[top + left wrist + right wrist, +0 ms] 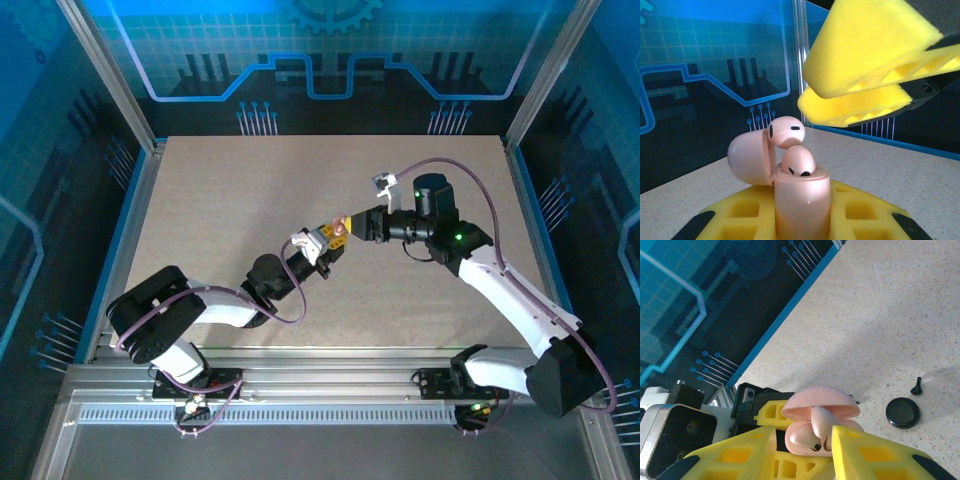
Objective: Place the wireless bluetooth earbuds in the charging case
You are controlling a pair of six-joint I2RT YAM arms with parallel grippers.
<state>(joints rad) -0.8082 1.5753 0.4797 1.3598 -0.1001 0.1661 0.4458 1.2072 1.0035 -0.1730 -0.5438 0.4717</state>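
Left gripper (802, 222) clamps the open pink case (802, 195). Right gripper (807, 96), slightly parted and empty, hovers just above. The upper earbud (785, 131) likely needs seating.

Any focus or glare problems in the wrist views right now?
Left wrist: pink case sharp, faint highlight on its front; right tool's fingers close and soft. Right wrist: those fingers blurred at the near edge, case sharp, soft shadow bands across the table.

Overhead view, two wrist close-ups.
The speckled beige surface (230, 200) is viewed from above; the open pale pink case (802, 200) is shared closely by both wrist views.
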